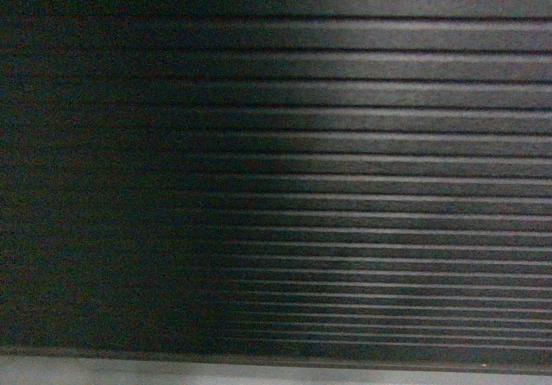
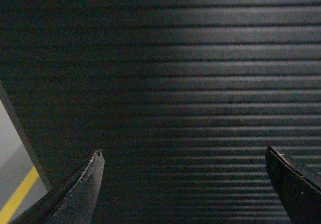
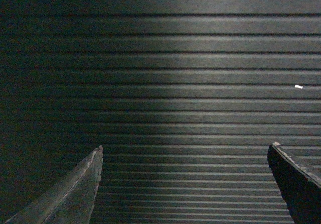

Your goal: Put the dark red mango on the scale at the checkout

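The black ribbed front of the checkout (image 1: pixel 362 143) fills the head view, close up. The same slatted face fills the left wrist view, checkout (image 2: pixel 200 83), and the right wrist view, checkout (image 3: pixel 190 83). My left gripper (image 2: pixel 184 151) stands open facing the slats, nothing between its fingers. Likewise my right gripper (image 3: pixel 185 146) is open and holds nothing. The dark red mango and the scale are out of view. Neither gripper shows in the head view.
A strip of grey floor (image 1: pixel 259 375) runs below the counter's base. At the left edge of the left wrist view the counter's corner ends, with grey floor and a yellow line (image 2: pixel 17 196) beyond it. A small white speck (image 3: pixel 298 87) sits on one slat.
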Robot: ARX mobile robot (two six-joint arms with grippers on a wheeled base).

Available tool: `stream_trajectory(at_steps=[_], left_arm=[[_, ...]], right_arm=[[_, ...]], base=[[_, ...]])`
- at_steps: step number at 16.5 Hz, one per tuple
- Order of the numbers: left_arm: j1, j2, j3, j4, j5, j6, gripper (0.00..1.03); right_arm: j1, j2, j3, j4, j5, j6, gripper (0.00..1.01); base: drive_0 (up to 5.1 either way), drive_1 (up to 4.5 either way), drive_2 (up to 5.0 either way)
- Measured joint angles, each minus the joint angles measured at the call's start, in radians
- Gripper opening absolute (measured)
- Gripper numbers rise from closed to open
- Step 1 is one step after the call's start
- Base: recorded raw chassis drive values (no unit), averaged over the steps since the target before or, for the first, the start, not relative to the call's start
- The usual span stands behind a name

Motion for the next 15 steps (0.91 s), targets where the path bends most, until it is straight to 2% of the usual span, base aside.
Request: stream_trajectory(at_steps=[15], left_arm=[[0.000, 0.000, 0.000, 0.000, 0.000, 0.000, 0.98]], right_arm=[[0.000, 0.000, 0.000, 0.001, 0.002, 0.001, 0.98]], base=[[0.0, 0.00, 0.0]])
